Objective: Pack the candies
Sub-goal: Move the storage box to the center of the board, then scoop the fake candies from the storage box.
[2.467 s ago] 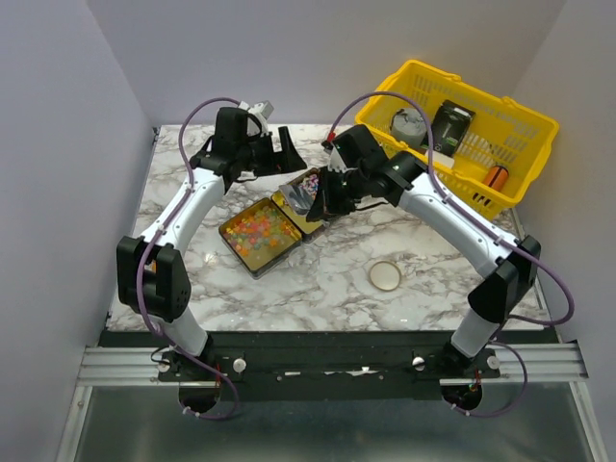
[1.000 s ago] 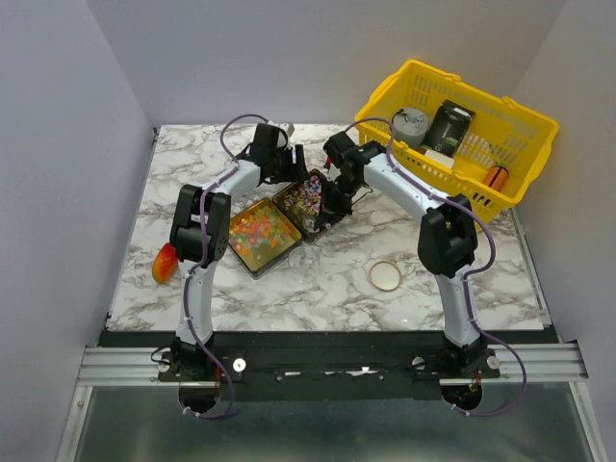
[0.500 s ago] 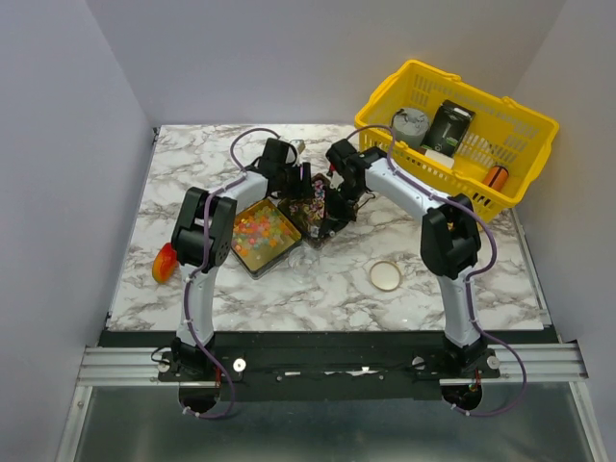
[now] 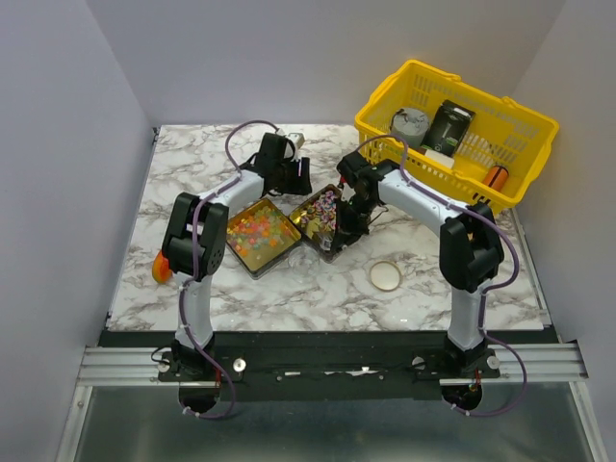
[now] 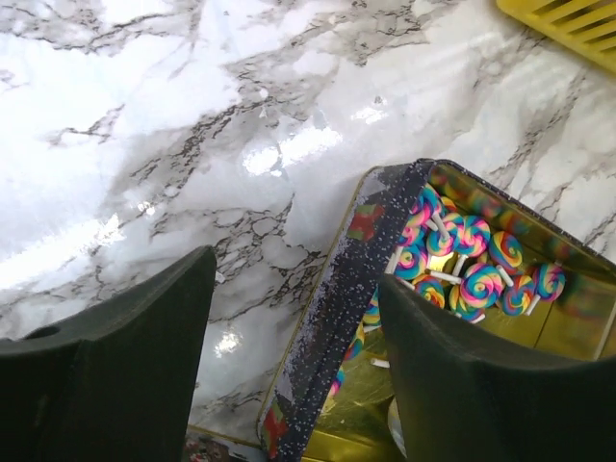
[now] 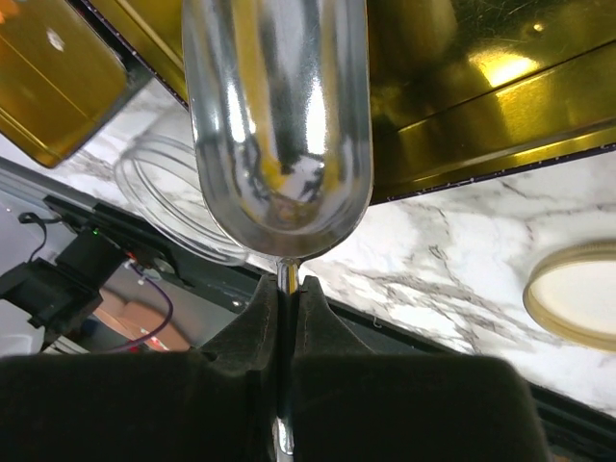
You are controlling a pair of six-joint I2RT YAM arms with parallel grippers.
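The candies [image 4: 258, 234] fill an open gold tin [image 4: 234, 252] in the top view. A second open tin lies to the right. In the left wrist view the second tin has a dark speckled rim and holds lollipops. My left gripper [image 4: 296, 176] is open just behind the tin, and its fingers [image 5: 125, 356] stand either side of the second tin's rim without touching it [image 5: 294, 279]. My right gripper [image 4: 346, 227] is shut [image 6: 287, 284] on the handle of a metal scoop [image 6: 279, 125]. The scoop is empty and sits over the second tin's near edge.
A yellow basket [image 4: 525, 115] at the back right holds an orange cylinder [image 4: 496, 177] and other items. An orange-red lump [image 4: 164, 266] lies at the left edge. A round lid [image 4: 385, 276] lies near the front, also in the right wrist view [image 6: 577, 289]. A clear round rim [image 6: 164, 192] sits beside the tin.
My right gripper has moved the scoop from over the second tin toward the near right. The second tin now lies slightly nearer the front. My left gripper has come down to the second tin.
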